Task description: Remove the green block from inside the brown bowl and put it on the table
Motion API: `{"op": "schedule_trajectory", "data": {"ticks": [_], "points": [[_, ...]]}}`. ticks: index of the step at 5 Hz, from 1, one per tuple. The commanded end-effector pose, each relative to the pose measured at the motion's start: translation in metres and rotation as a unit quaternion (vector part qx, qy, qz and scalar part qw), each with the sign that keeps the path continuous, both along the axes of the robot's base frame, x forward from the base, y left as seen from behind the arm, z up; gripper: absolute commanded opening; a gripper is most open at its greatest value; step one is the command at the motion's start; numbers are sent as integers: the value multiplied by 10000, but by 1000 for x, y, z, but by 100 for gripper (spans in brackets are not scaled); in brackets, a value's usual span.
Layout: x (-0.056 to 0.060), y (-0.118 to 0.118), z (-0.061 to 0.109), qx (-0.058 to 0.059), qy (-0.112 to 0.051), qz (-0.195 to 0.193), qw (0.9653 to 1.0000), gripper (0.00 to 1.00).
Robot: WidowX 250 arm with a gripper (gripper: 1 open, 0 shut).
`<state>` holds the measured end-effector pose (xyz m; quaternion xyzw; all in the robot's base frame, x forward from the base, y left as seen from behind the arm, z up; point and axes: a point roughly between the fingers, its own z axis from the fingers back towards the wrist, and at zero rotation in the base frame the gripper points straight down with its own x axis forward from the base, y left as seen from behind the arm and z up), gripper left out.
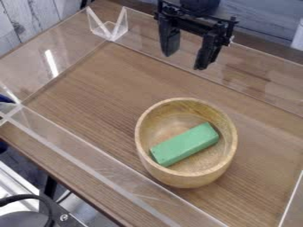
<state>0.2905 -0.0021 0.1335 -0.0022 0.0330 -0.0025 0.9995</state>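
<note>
Pincer (190, 51) is blk/dk grey, w/ 2 chunky, flat-sided fingers (169, 43), matte-looking, approx. same size, blunt at the ends. Just above pincer: wide blk crosspiece (199, 21), knobbly outline, a few small pale glints, poss. screws, too small to tell. Above that, dk housing (204, 6), also blk, cut off by top edge. Markings, if any, n/a at this res.

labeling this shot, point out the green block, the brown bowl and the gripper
green block (185, 144): camera view, on its flat upper face
brown bowl (144, 132): camera view, on its left rim
gripper (189, 50): camera view, midway between its fingertips
</note>
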Motion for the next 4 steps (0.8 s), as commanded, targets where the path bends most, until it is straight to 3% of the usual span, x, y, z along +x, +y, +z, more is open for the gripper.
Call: {"op": "schedule_trajectory", "data": {"ticks": [1,2,3,4], "points": [[-6,-3,-20,-66,97,-346,9993,100],[-18,-8,-27,29,361,-639,9973,100],[-19,-9,-28,85,538,-755,9957,100],[-20,-10,-37,-45,678,-962,9930,100]]}}
